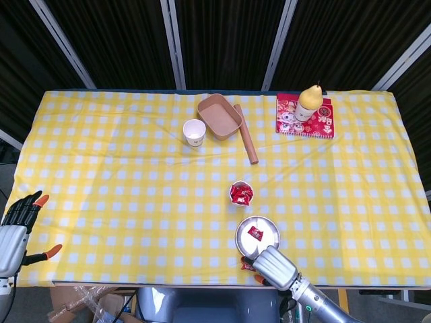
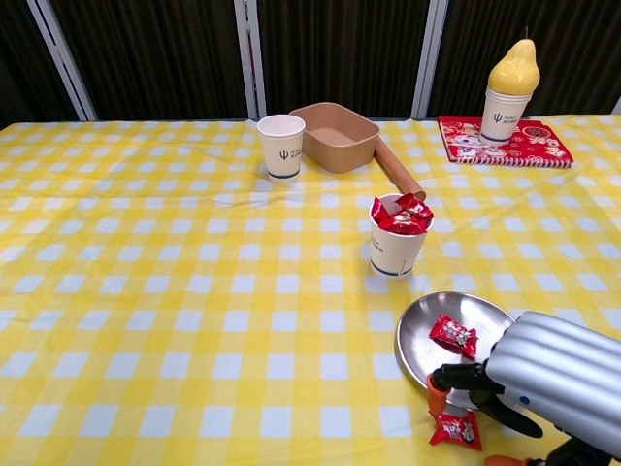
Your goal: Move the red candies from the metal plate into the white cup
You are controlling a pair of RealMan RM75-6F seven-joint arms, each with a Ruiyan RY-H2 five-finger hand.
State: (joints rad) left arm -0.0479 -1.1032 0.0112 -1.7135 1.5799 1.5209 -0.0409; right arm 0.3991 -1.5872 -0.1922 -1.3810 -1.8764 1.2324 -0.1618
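The metal plate [image 1: 266,243] [image 2: 417,354] lies near the table's front edge with one red candy [image 1: 255,233] [image 2: 453,335] on it. Just beyond it stands a white cup [image 1: 241,195] [image 2: 396,254] filled with red candies. A second red candy [image 2: 456,428] lies on the cloth just off the plate's front rim. My right hand [image 1: 273,264] [image 2: 543,374] is low at that rim, its fingertips [image 2: 436,390] right above this candy, touching or nearly so; a grip does not show. My left hand [image 1: 17,225] hovers off the table's front left corner, fingers spread and empty.
An empty white cup [image 1: 194,132] [image 2: 281,146] stands at the back beside a brown paper bowl [image 1: 219,116] [image 2: 335,136] and a brown rod [image 1: 246,142] [image 2: 400,168]. A yellow pear sits on a white cup on a red booklet [image 1: 323,121] [image 2: 524,146] at the back right.
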